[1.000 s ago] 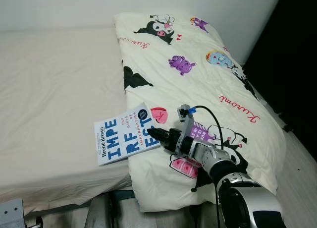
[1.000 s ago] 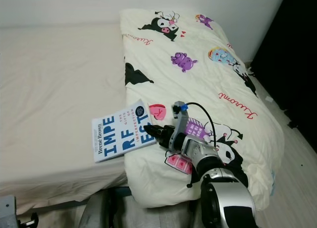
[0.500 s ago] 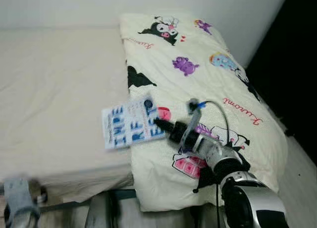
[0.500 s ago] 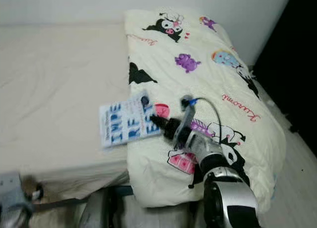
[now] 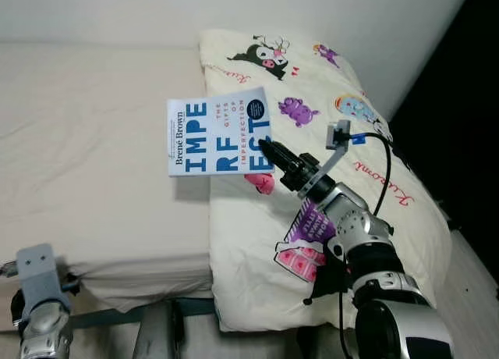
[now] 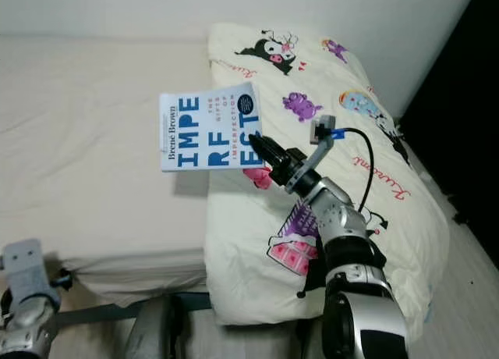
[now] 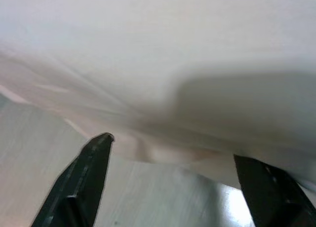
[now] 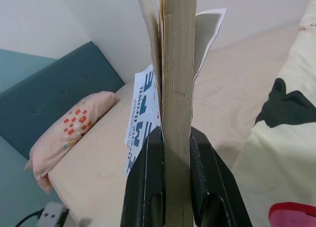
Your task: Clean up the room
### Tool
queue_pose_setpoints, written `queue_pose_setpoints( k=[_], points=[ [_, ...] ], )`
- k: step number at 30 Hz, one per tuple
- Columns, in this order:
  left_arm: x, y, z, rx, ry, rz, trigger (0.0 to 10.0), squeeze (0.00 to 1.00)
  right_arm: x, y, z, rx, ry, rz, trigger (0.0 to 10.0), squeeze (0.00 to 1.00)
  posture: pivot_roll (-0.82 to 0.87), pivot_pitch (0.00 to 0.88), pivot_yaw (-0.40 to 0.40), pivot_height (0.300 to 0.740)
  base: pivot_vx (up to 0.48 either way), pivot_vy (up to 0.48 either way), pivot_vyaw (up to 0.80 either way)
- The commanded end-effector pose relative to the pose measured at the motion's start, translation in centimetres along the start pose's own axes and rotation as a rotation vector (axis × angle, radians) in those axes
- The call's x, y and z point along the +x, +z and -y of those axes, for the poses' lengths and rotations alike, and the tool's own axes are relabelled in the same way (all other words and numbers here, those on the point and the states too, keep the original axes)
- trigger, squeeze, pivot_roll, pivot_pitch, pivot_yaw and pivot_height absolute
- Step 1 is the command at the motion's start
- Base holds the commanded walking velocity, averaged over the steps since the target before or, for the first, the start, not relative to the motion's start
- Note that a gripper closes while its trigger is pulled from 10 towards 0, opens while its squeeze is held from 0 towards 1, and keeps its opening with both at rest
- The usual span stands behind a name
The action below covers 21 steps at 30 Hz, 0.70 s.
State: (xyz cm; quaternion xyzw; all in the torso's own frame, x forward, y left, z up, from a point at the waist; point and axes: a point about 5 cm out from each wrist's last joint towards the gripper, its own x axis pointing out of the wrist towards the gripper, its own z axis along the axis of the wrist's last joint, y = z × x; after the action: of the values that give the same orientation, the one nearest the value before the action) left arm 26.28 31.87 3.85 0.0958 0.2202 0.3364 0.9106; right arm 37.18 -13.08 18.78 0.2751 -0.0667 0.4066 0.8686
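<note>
A white book (image 5: 218, 133) with blue letters and "Brené Brown" on the cover hangs in the air above the bed, cover facing me. My right gripper (image 5: 269, 150) is shut on its right lower edge. In the right wrist view the book's page edge (image 8: 177, 64) stands clamped between the two black fingers (image 8: 148, 182). My left arm (image 5: 37, 296) hangs low at the bed's near left edge. Its gripper (image 7: 172, 148) is open, facing the sheet's edge and the floor.
A cream comforter (image 5: 335, 109) with cartoon prints covers the bed's right half. A beige sheet (image 5: 93, 140) covers the left half. A pink pillow (image 8: 74, 126) with orange dots lies by a teal headboard (image 8: 54, 89). A large black object stands to the right of the bed.
The right gripper has lifted the book off the bed and raised it upright. The left arm has come up into view at lower left. The camera has shifted slightly.
</note>
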Motion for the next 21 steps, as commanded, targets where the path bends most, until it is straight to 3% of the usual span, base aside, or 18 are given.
queue_pose_setpoints(
  k=[1,2,4,5,8,9,11,12,13,14,16,17,19,20,21],
  points=[
    [0.7,9.5,-0.3,0.03,0.013,0.321,10.0,0.0,-0.2,0.6,-0.1,-0.009,0.005,0.026,0.0,0.0,0.11,0.041,-0.074,0.57,-0.412,0.0,0.0],
    [0.8,7.6,1.6,0.187,-0.159,0.21,10.0,0.0,-0.3,0.7,-0.1,-0.011,0.002,0.024,0.0,0.0,0.11,0.041,-0.073,0.575,-0.255,0.0,0.0],
    [0.8,7.6,1.6,0.187,-0.159,0.21,10.0,0.0,-0.3,0.7,-0.1,-0.011,0.002,0.024,0.0,0.0,0.11,0.041,-0.073,0.575,-0.255,0.0,0.0],
    [0.6,6.1,2.8,0.285,-0.278,0.122,10.0,0.0,-0.4,0.7,-0.2,-0.013,0.0,0.024,0.0,0.0,0.11,0.041,-0.073,0.58,0.0,0.0,0.0],
    [0.6,6.1,2.8,0.285,-0.278,0.122,10.0,0.0,-0.4,0.7,-0.2,-0.013,0.0,0.024,0.0,0.0,0.11,0.041,-0.073,0.58,0.0,0.0,0.0],
    [-0.3,4.0,4.0,0.547,-0.497,0.062,10.0,0.0,-0.5,0.7,-0.2,-0.015,-0.005,0.024,0.0,0.0,0.11,0.042,-0.071,0.585,0.0,0.0,0.0],
    [-0.3,4.0,4.0,0.547,-0.497,0.062,10.0,0.0,-0.5,0.7,-0.2,-0.015,-0.005,0.024,0.0,0.0,0.11,0.042,-0.071,0.585,0.0,0.0,0.0],
    [-1.5,2.6,4.6,0.747,-0.71,0.006,10.0,0.0,-0.6,0.8,-0.2,-0.016,-0.01,0.025,0.0,0.0,0.11,0.042,-0.071,0.59,0.0,0.0,0.0],
    [-1.5,2.6,4.6,0.747,-0.71,0.006,10.0,0.0,-0.6,0.8,-0.2,-0.016,-0.01,0.025,0.0,0.0,0.11,0.042,-0.071,0.59,0.0,0.0,0.0],
    [-2.8,2.1,4.5,0.906,-0.88,-0.019,10.0,0.0,-0.7,0.8,-0.2,-0.018,-0.012,0.026,0.0,0.0,0.1,0.036,-0.069,0.595,0.0,0.0,0.0],
    [-2.8,2.1,4.5,0.906,-0.88,-0.019,10.0,0.0,-0.7,0.8,-0.2,-0.018,-0.012,0.026,0.0,0.0,0.1,0.036,-0.069,0.595,0.0,0.0,0.0],
    [-4.6,2.6,4.3,1.022,-1.071,-0.003,10.0,0.0,-0.8,1.0,-0.3,-0.023,-0.012,0.029,0.0,0.0,0.1,0.036,-0.069,0.6,0.0,0.0,0.0],
    [-7.3,5.1,4.8,0.995,-1.308,0.105,10.0,0.0,-0.8,1.4,-0.4,-0.033,-0.011,0.036,0.0,0.0,0.09,0.031,-0.063,0.61,0.0,0.0,0.0],
    [-7.3,5.1,4.8,0.995,-1.308,0.105,10.0,0.0,-0.8,1.4,-0.4,-0.033,-0.011,0.036,0.0,0.0,0.09,0.031,-0.063,0.61,0.0,0.0,0.0],
    [-7.5,6.4,5.5,0.931,-1.308,0.173,10.0,0.0,-0.8,1.5,-0.4,-0.036,-0.01,0.04,0.0,0.0,0.1,0.029,-0.063,0.615,0.0,0.0,0.0]
  ],
)
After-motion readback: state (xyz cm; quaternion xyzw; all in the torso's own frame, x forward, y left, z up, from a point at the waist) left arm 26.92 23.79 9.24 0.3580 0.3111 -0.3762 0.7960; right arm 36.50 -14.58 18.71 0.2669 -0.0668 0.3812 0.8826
